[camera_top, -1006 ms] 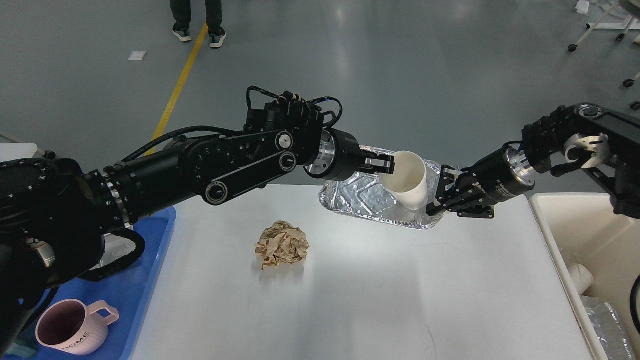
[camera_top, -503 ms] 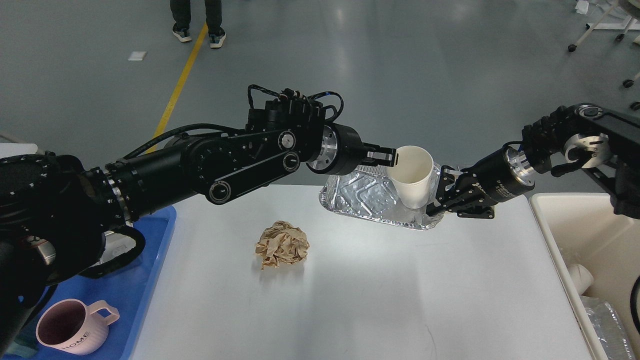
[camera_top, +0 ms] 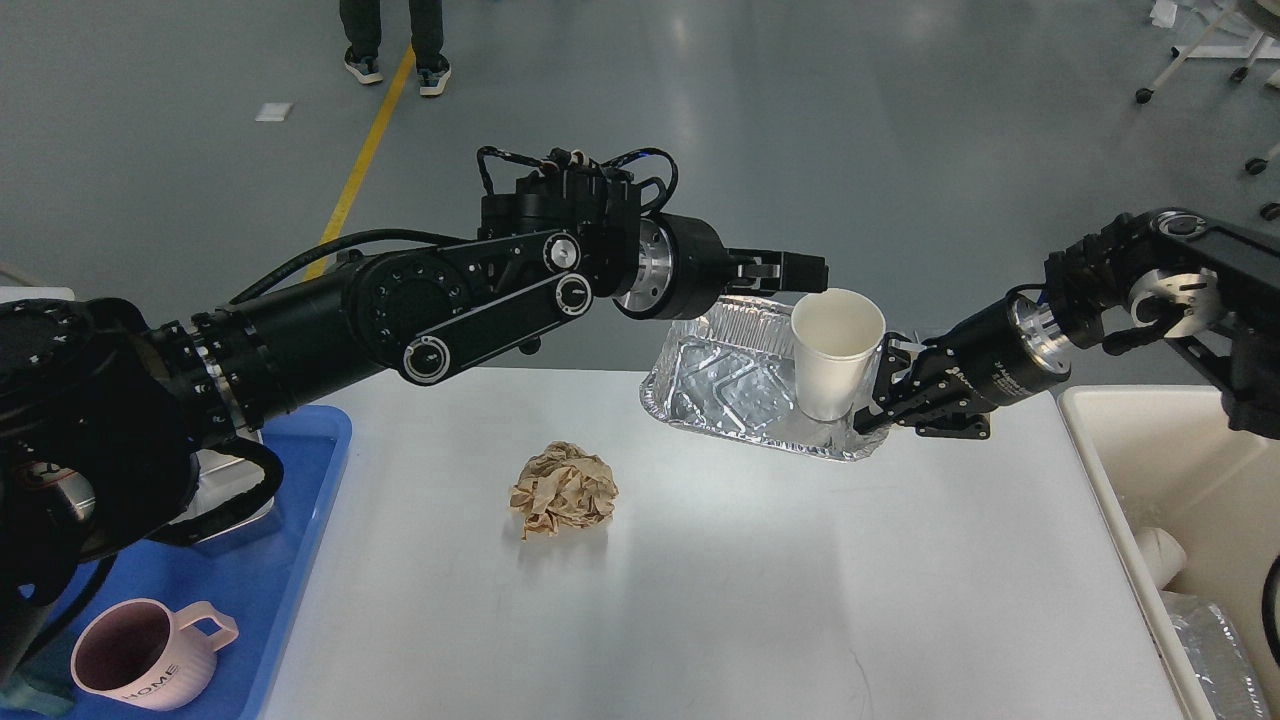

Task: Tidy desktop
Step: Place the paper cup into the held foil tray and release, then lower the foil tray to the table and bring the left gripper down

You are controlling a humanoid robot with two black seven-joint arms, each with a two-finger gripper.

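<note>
The desktop [camera_top: 750,600] is light grey-white. A white paper cup [camera_top: 836,355] stands upright in a foil tray [camera_top: 735,385] at the desktop's far edge. My left gripper [camera_top: 805,272] is just above and left of the cup's rim; its fingers are seen edge-on, and I cannot tell whether they touch the cup. My right gripper [camera_top: 880,408] is shut on the foil tray's right corner. A crumpled brown paper ball [camera_top: 563,490] lies left of centre.
A blue plastic tray [camera_top: 300,560] at the left holds a pink mug [camera_top: 150,655]. A beige bin [camera_top: 1110,440] at the right holds a white cup and foil. A person's feet [camera_top: 395,65] are on the floor beyond the desk.
The cup went from tilted to upright and shifted right. My left gripper rose and moved right, from the cup's left rim to above it. The right arm and foil tray stayed still.
</note>
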